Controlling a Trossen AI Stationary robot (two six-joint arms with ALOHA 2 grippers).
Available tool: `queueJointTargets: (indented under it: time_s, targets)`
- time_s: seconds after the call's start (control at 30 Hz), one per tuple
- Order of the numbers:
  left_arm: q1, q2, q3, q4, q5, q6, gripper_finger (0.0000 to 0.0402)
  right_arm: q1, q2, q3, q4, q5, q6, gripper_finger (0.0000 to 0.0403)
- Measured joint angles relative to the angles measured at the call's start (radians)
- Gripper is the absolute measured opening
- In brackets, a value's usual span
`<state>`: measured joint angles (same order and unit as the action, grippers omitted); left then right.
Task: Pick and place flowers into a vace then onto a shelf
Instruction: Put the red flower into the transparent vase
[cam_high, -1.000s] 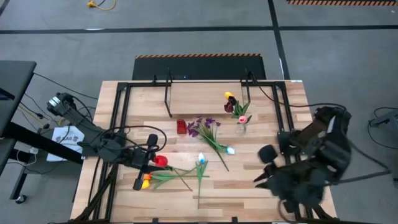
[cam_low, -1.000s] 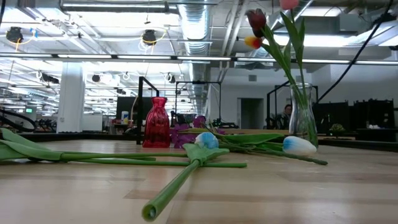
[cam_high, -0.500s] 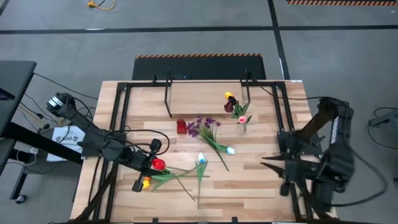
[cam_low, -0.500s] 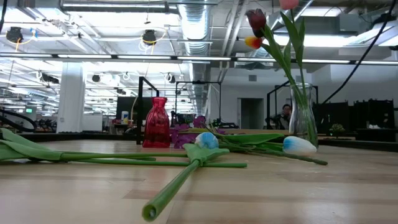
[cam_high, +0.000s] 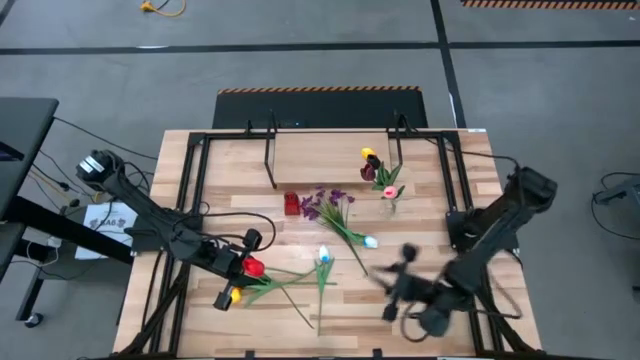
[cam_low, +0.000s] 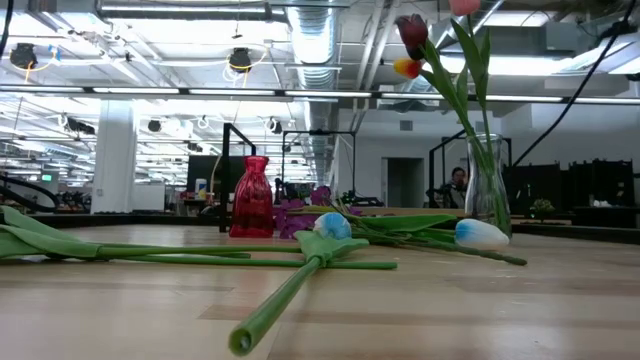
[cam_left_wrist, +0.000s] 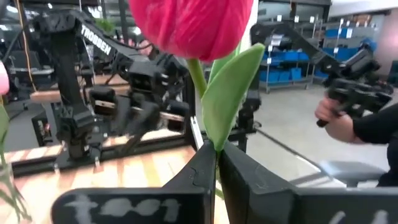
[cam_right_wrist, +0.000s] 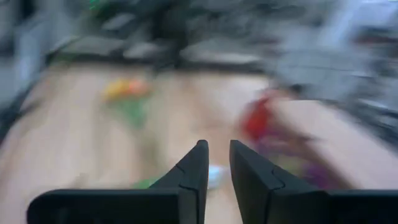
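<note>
the left gripper (cam_left_wrist: 214, 163) is clamped on the stem of a red tulip (cam_left_wrist: 189, 25), gripping just below the bloom where a green leaf (cam_left_wrist: 227, 93) branches off; holding it that close to the head likely keeps the long stem from swinging. in the high view that tulip (cam_high: 253, 266) sits at the left gripper (cam_high: 240, 268) over the near-left part of the table (cam_high: 450, 190), with an orange tulip (cam_high: 234, 294) lying on the boards just beside it.

the right gripper (cam_right_wrist: 215, 163) hangs over the near-right part of the table, its fingers (cam_right_wrist: 193, 168) nearly together with only a thin gap and nothing between them; it carries no flower.

the clear glass vase (cam_low: 487, 190) already stands upright with several tulips in it, their heads (cam_low: 412, 35) well above its mouth. it stands beside the shelf (cam_high: 330, 158), not on it, so the shelf step looks not yet done. a small red vase (cam_low: 252, 197) stands further left, with a purple sprig (cam_high: 325, 203) lying near it. two pale blue-white tulips (cam_low: 332, 226) lie flat mid-table, stems pointing different ways, waiting to be picked.
</note>
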<state>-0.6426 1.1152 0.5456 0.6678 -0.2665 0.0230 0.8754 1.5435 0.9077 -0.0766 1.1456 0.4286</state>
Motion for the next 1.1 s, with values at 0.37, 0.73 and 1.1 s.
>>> queueJointTargets:
  time_s: [0.37,0.73,1.1]
  targets:
    - [-0.025,0.051,-0.011,0.005,0.0,-0.022,0.0,-0.233,0.03,-0.004,0.441,-1.018,-0.744,0.0015]
    - [-0.025,0.051,-0.011,-0.015,-0.005,-0.03,0.0,-0.399,0.077,-0.29,1.237,-1.147,-0.579,0.0003]
    - [0.01,0.201,0.019,0.04,-0.056,-0.033,0.0,-0.395,0.254,-0.053,1.167,-1.09,-0.53,0.002]
